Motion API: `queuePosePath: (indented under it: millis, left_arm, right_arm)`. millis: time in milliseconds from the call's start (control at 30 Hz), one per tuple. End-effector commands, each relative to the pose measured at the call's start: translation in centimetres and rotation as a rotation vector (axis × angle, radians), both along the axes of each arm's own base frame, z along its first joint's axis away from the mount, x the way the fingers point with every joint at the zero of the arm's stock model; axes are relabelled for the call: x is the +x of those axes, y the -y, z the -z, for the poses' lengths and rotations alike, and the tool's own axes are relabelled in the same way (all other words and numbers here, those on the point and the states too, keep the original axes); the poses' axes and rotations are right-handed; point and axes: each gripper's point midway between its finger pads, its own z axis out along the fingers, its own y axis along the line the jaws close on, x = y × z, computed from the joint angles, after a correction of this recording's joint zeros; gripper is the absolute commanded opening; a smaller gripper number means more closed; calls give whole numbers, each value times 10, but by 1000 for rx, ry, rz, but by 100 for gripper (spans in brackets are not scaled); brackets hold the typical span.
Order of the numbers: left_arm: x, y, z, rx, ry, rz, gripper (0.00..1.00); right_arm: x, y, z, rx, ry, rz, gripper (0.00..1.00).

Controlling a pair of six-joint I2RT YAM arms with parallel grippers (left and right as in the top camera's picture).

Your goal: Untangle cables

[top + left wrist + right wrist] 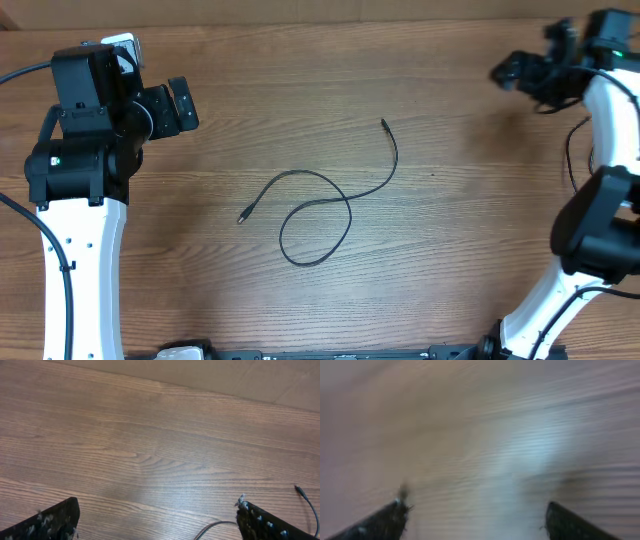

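One of your black cables is lying near the middle of the table, crossing itself once in a loose loop. One plug is reaching toward 1 o'clock and the other toward 9 o'clock. Your left gripper is hovering out at 10 o'clock, jaws spread wide and gripping nothing. Your right gripper is hanging at 2 o'clock. Its wrist view is blurring badly, but the fingers seem to be standing well apart with nothing between them.
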Motion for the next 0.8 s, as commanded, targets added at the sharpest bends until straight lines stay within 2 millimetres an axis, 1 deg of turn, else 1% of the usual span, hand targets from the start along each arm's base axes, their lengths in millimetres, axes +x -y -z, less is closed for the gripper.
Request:
queuePosePath:
  millis: [0,100,167,200,267,300,367,400,433,500,667,733,767]
  left_arm:
    - [1,5,4,4,-11,27,100]
    - [1,5,4,4,-11,27,100]
    - [1,5,4,3,-11,27,100]
    - [1,5,4,3,-11,27,100]
    - [0,5,4,3,-15,27,100]
    - [-1,5,5,3,-19,27,100]
    - [-2,5,7,2,-28,27,100]
    - [-3,5,7,2,-30,27,100]
    - [-3,5,8,2,-33,27,100]
    - [-3,5,8,4,-36,29,100]
    - [-4,5,9,11,-41,36,100]
    - [-4,5,9,18,-40,42,100]
    - [-4,5,9,18,-40,42,100]
  right_arm:
    - [-26,-78,-14,115,-7,-282,78]
    - [-58,-131,-7,109,-82,-479,78]
    - [-83,-168,-5,91,-107,-647,79]
    - [-94,-183,-2,73,-122,-718,78]
    - [-114,-207,9,17,-166,-818,76]
    - [-121,-215,14,-10,-185,-848,76]
    - [-142,-235,28,-62,-236,-925,76]
    - [-152,-242,33,-77,-257,-955,77]
    - [-167,-252,42,-93,-291,-998,77]
    - [-192,-264,55,-103,-348,-1057,77]
    - [-257,-281,79,-103,-505,-1176,75]
    - [-277,-290,87,-118,-524,-1236,75]
    - [-284,-294,89,-123,-522,-1271,74]
